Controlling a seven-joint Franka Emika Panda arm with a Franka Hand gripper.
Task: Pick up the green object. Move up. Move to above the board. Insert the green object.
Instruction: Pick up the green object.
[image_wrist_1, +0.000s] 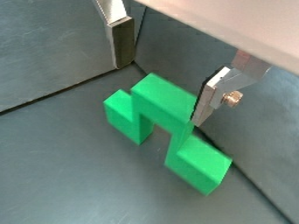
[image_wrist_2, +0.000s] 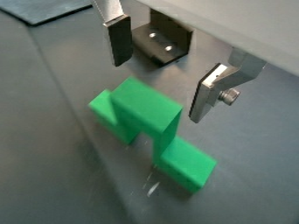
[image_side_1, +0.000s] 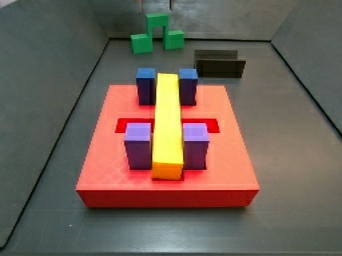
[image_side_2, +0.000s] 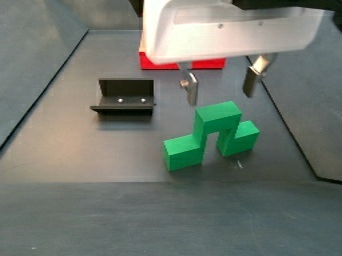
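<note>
The green object (image_side_2: 211, 133) stands on the dark floor with its taller middle cube up and a lower cube at each side. It shows in both wrist views (image_wrist_1: 158, 122) (image_wrist_2: 146, 122) and small at the far end of a side view (image_side_1: 158, 38). My gripper (image_side_2: 221, 88) is open and empty, right above the middle cube. One finger (image_wrist_1: 121, 39) and the other finger (image_wrist_1: 214, 96) stand on either side of it, apart from it. The gripper also shows in a wrist view (image_wrist_2: 162, 70). The red board (image_side_1: 107, 150) bears purple blocks (image_side_1: 138, 142) and a long yellow bar (image_side_1: 167, 120).
The dark L-shaped fixture (image_side_2: 123, 97) stands on the floor beside the green object and shows in a wrist view (image_wrist_2: 162, 42) and a side view (image_side_1: 221, 63). Grey walls (image_side_1: 80, 80) enclose the floor. The board's edge (image_side_2: 160, 66) lies behind the gripper.
</note>
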